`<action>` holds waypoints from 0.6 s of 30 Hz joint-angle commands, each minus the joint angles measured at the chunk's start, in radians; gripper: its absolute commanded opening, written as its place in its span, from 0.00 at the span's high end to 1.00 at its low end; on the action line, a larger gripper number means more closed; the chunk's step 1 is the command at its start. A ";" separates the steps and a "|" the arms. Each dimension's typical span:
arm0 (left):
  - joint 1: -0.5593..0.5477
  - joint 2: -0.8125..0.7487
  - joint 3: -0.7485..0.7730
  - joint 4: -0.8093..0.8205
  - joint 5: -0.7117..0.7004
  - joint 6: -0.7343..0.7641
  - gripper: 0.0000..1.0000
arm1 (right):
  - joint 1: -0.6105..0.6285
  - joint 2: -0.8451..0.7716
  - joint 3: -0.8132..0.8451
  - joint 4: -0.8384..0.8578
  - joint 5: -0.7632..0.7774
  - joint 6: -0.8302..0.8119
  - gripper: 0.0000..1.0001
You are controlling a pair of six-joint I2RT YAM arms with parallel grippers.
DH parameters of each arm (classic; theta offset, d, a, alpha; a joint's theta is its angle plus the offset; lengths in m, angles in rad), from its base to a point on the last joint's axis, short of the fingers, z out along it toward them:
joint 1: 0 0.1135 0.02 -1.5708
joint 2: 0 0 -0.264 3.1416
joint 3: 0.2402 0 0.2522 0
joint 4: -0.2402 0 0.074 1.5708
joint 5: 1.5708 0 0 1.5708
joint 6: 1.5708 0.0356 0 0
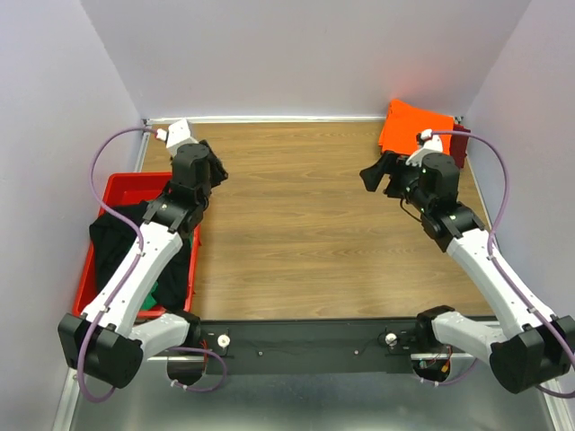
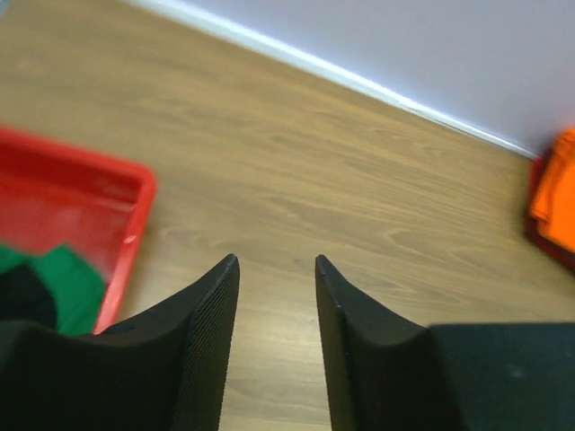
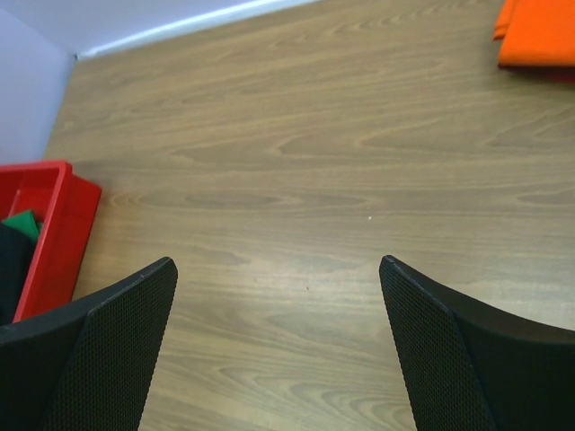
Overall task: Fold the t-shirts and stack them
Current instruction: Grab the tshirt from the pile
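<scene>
Above table (image 1: 296, 224): left jaws, right jaws apart, empty; orange t-shirt (image 1: 415, 126) far-right corner.

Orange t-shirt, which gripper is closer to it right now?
Right. The right gripper hangs just on the near side of the orange t-shirt, slightly to its left; the left gripper is across the table, by the far corner of the red tray.

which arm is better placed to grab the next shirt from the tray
Left: the left gripper, open, hovers beside the red tray with the black shirt; the right gripper is far off by the orange shirt.
</scene>
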 commanded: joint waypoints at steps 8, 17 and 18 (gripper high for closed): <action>0.382 -0.007 -0.189 -0.252 -0.044 -0.217 0.05 | -0.003 0.074 -0.027 -0.017 -0.164 0.010 0.00; 0.545 0.257 -0.246 -0.150 0.089 -0.164 0.13 | -0.002 0.065 -0.040 -0.017 -0.179 0.013 0.00; 0.547 0.302 -0.238 -0.135 0.090 -0.164 0.15 | -0.002 0.060 -0.045 -0.015 -0.181 0.010 0.00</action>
